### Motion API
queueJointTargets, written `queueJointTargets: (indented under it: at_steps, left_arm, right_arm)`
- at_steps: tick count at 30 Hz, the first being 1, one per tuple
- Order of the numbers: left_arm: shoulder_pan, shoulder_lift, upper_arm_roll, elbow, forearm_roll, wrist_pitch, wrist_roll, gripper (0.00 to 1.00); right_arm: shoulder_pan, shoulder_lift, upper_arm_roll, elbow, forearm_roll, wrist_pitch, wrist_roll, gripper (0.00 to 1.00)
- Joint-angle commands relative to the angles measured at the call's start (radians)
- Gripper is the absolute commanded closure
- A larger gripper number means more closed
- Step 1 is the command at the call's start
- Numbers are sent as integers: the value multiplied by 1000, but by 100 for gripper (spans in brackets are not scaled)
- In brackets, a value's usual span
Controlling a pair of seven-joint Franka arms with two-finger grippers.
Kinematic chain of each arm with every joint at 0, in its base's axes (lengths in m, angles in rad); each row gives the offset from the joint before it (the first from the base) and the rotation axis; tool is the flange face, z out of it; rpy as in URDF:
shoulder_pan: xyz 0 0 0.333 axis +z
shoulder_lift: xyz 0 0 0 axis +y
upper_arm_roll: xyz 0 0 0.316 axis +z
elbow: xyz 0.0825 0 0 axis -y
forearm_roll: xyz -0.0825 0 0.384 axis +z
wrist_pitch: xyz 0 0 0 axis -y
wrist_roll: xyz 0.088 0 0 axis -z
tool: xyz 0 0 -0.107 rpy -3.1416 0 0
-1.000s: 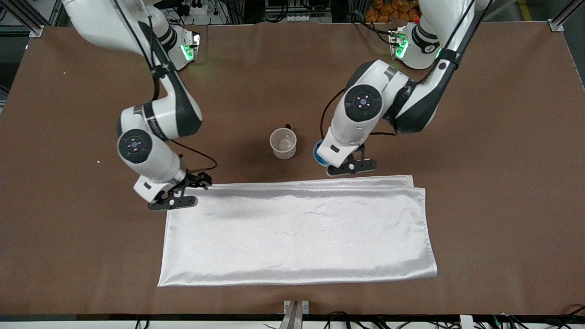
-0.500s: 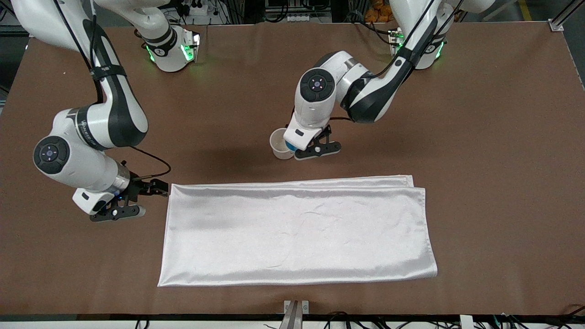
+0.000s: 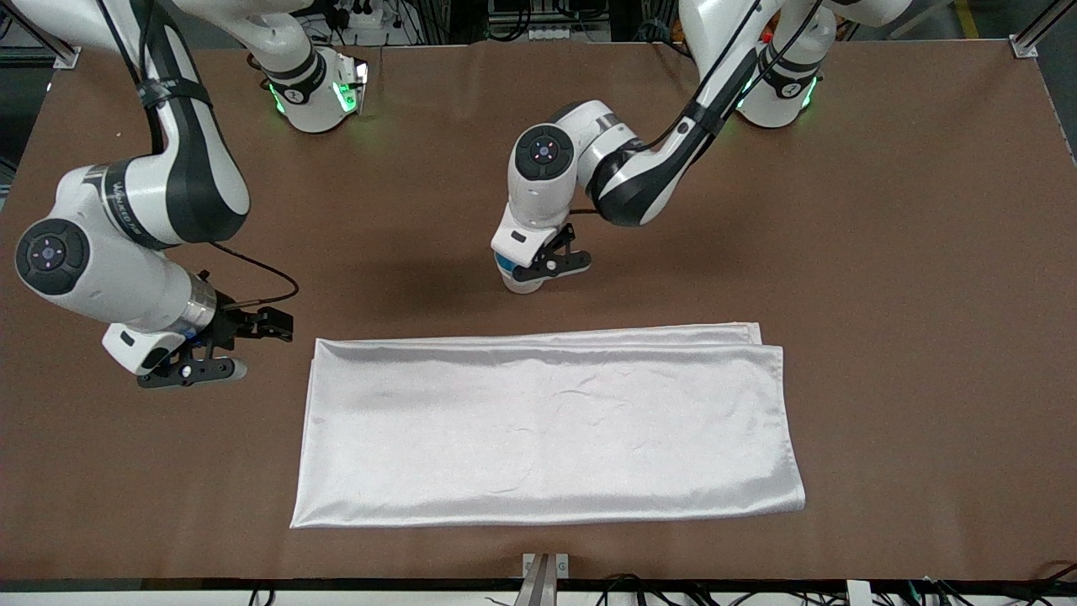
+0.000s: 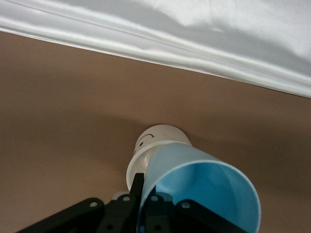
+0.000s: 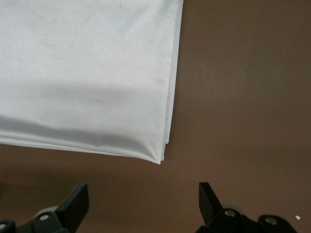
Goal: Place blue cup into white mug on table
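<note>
Blue cup [image 3: 503, 264] shows only as a sliver of blue in the front view, just above the middle of the frame, under the left arm's wrist and directly over the white mug [image 3: 522, 284]. The left gripper [image 3: 543, 263] is clamped tight on the cup. Only the mug's lower wall peeks out below the wrist; it stands on the brown table [image 3: 909, 252], just above the top edge of the white cloth [image 3: 547, 429] that fills the lower middle of the frame. At the middle left of the frame the right gripper [image 3: 220, 347] hangs with its fingers spread wide and nothing between them, over bare table near the cloth's corner.

In the left wrist view the blue cup [image 4: 204, 189] fills the lower right, tilted, its rim pinched between the black fingers [image 4: 136, 194]. The white mug [image 4: 153, 148] sits just below it at center, dark markings on its side. The cloth [image 4: 194, 34] runs along the top.

In the right wrist view two black fingertips [image 5: 75, 201] stand far apart at the bottom edge, empty. The cloth [image 5: 82, 73] fills the upper left, its folded corner near center; the table [image 5: 252, 97] covers the rest.
</note>
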Motion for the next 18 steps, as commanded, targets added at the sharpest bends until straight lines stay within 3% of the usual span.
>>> queueJointTargets:
  at_steps: [1,11,14,15,18]
  left_arm:
    - [-24,24,7,10,49,19,-40,100]
    - [-40,47,9,10,76,19,-82,98]
    - [-37,49,9,10,75,19,-80,51]
    - [-37,50,9,10,76,19,-80,1]
    - [-41,50,12,12,76,19,-82,0]
  right_arm:
    - [2,-20,-5,-8,-14,-12,25,0]
    - [2,-12,-5,26,-13,-12,25,0]
    - [2,-9,-5,37,-13,-12,25,0]
    - [2,-9,-5,38,-13,-10,27,0]
    - [5,-9,-5,52,-13,-12,27,0]
